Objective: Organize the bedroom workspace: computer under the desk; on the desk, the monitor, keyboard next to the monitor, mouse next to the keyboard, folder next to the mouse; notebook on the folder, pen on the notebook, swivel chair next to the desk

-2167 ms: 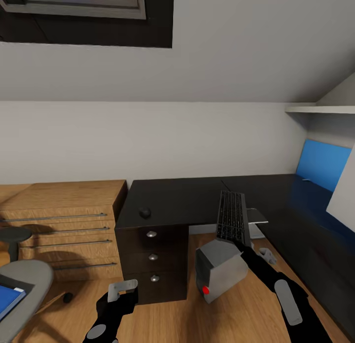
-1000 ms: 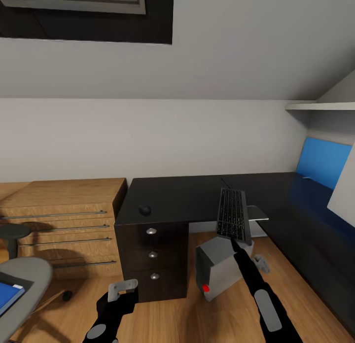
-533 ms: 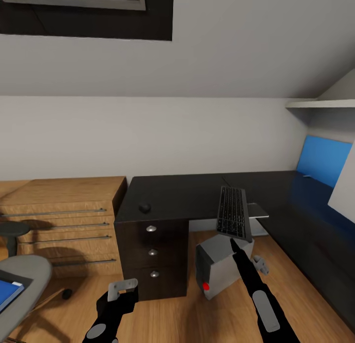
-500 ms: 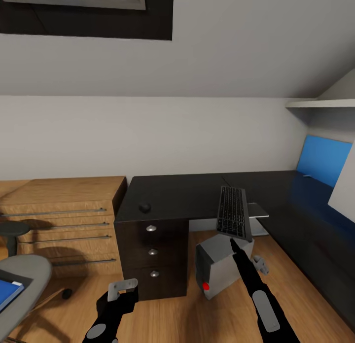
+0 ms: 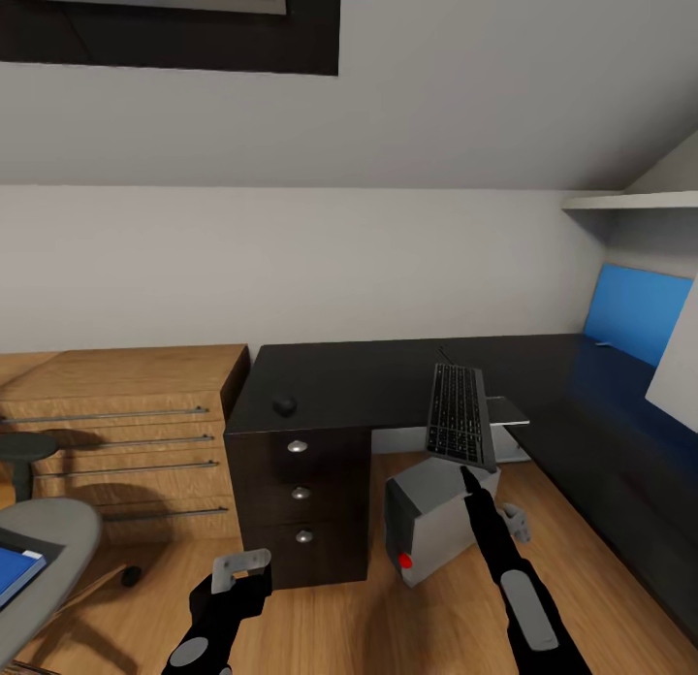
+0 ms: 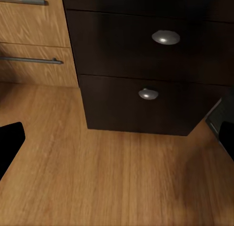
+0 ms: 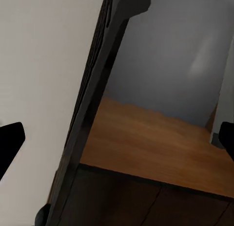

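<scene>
Right now the right gripper (image 5: pixel 465 473) is open at the near end of the keyboard (image 5: pixel 457 415), and the keyboard tips up and sticks out over the edge of the desk (image 5: pixel 368 384). I think it stays tilted like that by itself. In the right wrist view the keyboard (image 7: pixel 92 114) shows as a dark slanted bar seen from its edge.

The mouse (image 5: pixel 284 404) sits on the desk at about 9 o'clock from the keyboard, well apart from it. The computer (image 5: pixel 431 520) stands on the floor just below the keyboard, at about 6 o'clock.

The left gripper (image 5: pixel 240 568) hangs low by the drawers (image 6: pixel 146 65), fingers spread, holding nothing.

The swivel chair (image 5: pixel 44 549) and the blue folder (image 5: pixel 15 570) on it are cut off at the picture's edge.
</scene>
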Tool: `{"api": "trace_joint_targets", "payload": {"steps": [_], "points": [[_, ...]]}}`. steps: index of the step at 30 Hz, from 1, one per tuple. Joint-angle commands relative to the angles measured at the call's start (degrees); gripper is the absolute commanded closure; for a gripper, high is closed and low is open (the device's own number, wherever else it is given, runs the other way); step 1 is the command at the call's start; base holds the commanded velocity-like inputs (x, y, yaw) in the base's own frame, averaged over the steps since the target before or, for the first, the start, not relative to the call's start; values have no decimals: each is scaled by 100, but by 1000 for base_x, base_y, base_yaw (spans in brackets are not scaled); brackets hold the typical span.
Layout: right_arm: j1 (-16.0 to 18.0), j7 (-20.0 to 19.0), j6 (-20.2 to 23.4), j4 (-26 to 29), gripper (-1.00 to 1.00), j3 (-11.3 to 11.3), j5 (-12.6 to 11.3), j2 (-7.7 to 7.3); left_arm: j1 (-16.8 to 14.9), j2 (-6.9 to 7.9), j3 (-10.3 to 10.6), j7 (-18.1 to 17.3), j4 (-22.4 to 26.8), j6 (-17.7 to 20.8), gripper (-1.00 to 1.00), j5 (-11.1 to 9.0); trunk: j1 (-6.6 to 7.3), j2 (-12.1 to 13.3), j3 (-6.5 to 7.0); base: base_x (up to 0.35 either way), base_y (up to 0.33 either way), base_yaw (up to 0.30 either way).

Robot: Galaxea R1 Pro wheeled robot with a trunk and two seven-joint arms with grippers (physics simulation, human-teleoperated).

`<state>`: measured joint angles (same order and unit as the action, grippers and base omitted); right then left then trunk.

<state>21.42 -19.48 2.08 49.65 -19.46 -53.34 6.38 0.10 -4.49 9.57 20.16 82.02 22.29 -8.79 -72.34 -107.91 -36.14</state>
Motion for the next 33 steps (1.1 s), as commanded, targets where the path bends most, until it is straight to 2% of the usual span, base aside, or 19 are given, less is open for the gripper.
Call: {"api": "trace_joint_targets", "payload": {"steps": [1,5,11,33], "points": [[4,-33,52,2,-100,-16,-97,5,-1,3,9,45,7,16,-100,-60,0,-2,-5,0,0,0],[4,-37,263,19,-100,-17,-218,4,-1,8,5,42,-11,16,-100,-61,0,-2,-5,0,0,0],[3,-38,370,27,-100,-32,-255,3,-1,9,9,34,-22,11,-100,-62,0,-2,-5,62,0,0],[3,-37,389,27,-100,-57,-260,-4,-1,9,9,32,-45,37,-100,-53,0,-2,-5,90,0,0]]}}
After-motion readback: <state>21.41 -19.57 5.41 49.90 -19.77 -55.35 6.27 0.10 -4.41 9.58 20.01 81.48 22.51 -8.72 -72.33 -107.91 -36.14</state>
